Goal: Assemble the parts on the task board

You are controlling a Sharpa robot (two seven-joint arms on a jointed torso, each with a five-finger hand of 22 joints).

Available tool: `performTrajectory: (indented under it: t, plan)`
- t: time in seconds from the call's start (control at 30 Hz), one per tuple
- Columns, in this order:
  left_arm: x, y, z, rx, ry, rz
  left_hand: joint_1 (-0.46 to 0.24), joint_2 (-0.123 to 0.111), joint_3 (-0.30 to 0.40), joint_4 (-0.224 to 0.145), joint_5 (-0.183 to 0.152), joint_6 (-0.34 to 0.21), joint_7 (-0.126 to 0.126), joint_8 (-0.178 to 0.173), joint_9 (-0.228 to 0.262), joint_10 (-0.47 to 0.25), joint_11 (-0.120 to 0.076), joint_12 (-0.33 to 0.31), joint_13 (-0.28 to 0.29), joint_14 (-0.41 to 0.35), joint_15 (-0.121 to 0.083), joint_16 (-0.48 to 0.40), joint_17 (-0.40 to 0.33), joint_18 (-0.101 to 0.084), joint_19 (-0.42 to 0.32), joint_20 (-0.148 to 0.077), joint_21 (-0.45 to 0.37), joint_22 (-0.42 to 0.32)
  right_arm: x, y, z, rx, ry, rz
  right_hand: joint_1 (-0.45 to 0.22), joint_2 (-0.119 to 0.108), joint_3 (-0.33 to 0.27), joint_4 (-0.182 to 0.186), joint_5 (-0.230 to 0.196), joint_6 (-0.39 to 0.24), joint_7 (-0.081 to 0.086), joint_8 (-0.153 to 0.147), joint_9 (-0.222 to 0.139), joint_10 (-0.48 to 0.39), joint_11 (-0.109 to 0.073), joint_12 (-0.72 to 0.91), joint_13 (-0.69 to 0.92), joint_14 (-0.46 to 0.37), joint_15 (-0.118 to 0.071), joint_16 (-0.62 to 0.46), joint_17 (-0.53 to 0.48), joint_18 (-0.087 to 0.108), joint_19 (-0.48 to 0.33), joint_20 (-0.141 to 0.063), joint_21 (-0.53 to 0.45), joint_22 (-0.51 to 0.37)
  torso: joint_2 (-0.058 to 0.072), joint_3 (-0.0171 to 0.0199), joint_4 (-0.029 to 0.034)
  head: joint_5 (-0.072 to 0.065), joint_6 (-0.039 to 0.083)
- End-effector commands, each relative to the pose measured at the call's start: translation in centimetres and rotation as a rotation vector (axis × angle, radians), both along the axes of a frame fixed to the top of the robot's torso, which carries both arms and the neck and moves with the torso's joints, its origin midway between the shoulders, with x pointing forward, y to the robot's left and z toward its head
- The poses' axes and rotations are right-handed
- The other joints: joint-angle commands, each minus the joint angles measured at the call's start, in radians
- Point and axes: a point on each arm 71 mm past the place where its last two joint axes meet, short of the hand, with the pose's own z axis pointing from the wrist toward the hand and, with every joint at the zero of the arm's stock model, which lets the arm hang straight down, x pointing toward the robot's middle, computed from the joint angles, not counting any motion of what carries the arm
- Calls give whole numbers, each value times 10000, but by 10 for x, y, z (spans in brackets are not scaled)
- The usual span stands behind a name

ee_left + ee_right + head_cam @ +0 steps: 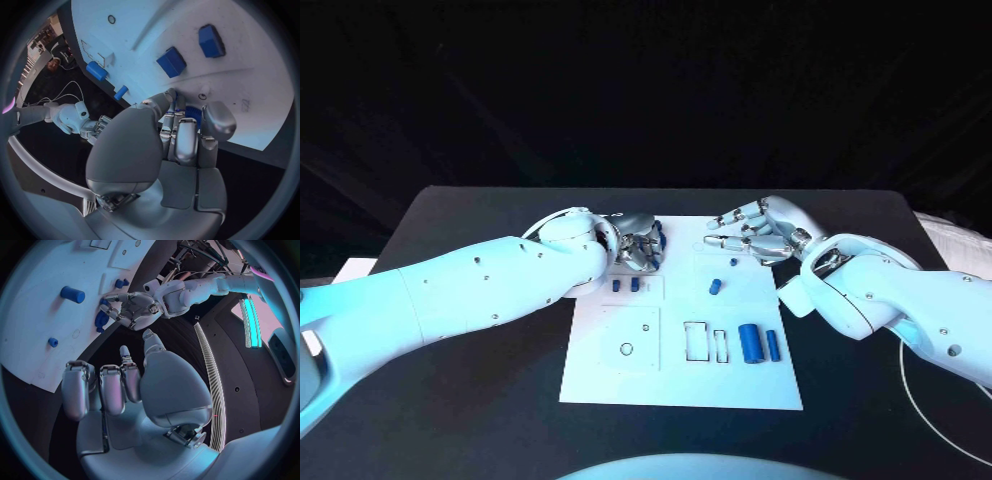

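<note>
The left robot hand [640,247], fingers curled over a blue part [193,114], is nearest the board [682,385]; the right robot hand [759,232] hovers spread, empty.

**Lighting and picture quality, this moment**

Room dim; backdrop behind the table [473,400] near black. A cool cyan-blue light falls from above and in front, brightest on the task board [682,385], which stands out strongly against the black surface. Left arm [430,305] and right arm [891,305] glow pale and partly wash out along their upper surfaces. Soft, short shadows lie under both hands on the board. Head view is sharp at centre. Both wrist views are fisheye circles: straight board edges curve, rims fall into dark vignette and smear. Nearest fingers [187,145] look slightly soft. A bright teal and pink strip [252,320] glares in the right wrist view.
</note>
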Motion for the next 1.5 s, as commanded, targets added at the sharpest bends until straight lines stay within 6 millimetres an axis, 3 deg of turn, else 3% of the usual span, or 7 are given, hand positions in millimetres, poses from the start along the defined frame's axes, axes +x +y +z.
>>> performTrajectory:
  t: [0.03,0.17,0.4,0.87,1.3,1.5]
  plan:
    - [-3,0,7,-720,-99,101,-236,-83,145,-23,32,26,43,-85,-47,-22,78,-170,-31,311,30,50,-31,-214,335,8,98,44,-1,1,0,10,-37,123,66,47,11,-67,53,26,23,22,15,40,-56,-51,1288,678,-37,-33,922,96,-85,19,-37,-17,-2,2,7,4,78]
    - [-7,5,16,-1200,-85,186,-328,-120,204,-27,23,33,60,-115,-66,-50,97,-264,-45,307,54,51,-59,-218,333,22,121,68,0,1,0,9,-44,111,62,54,8,-63,52,27,23,23,15,38,-55,-54,1285,675,-37,-42,910,98,-92,19,-45,-31,3,-15,-4,0,115]
    - [-9,22,27,-1481,62,494,-408,-153,239,-29,16,63,74,-128,-77,-8,103,-309,-41,304,62,54,-79,-224,334,32,161,101,0,-1,0,-22,-14,100,102,80,8,-80,246,29,22,26,15,40,-57,-50,1286,676,-38,-47,914,100,-96,21,-60,-45,9,-1,14,11,164]
    - [-6,61,24,-953,549,1128,-534,-188,282,-28,7,161,62,-124,-82,107,87,-364,-25,294,58,47,-140,-225,332,41,204,143,0,-1,-1,-50,38,99,103,81,2,-80,292,29,24,26,15,42,-58,-46,1287,678,-39,-47,916,100,-92,21,-61,-42,16,-11,3,19,134]
    - [-3,62,18,-377,596,910,-580,-224,285,-33,2,181,49,-131,-88,134,81,-394,-22,289,53,44,-161,-221,325,42,199,146,0,0,-1,-55,84,136,99,80,-1,-78,299,28,24,26,15,39,-58,-54,1282,677,-39,-51,911,103,-100,21,-68,-56,26,-3,-29,72,131]
    - [-2,58,18,-390,400,719,-594,-231,287,-35,1,191,44,-133,-90,151,76,-401,-19,292,51,55,-147,-223,323,43,212,157,0,0,-1,-72,101,125,99,80,-1,-78,299,28,24,26,15,39,-58,-54,1282,677,-39,-51,911,103,-100,21,-68,-56,19,8,4,33,128]
